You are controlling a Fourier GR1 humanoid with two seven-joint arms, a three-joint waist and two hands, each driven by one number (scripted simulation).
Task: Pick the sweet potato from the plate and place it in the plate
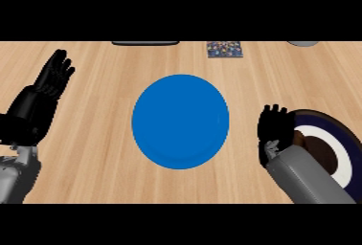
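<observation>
Blue plate (pixel 180 122) central, right hand (pixel 274 127) open by ringed plate (pixel 338 131), left hand (pixel 53 76) upright.

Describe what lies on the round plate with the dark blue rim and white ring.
A brown patch, perhaps the sweet potato, shows at the centre of the dark-rimmed plate. The right hand and its grey forearm cover the plate's left part, so anything there is hidden.

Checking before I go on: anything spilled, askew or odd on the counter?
Nothing stands out. The blue plate lies flat at centre; the dark ringed plate lies flat at right, partly hidden by the right hand.
</observation>
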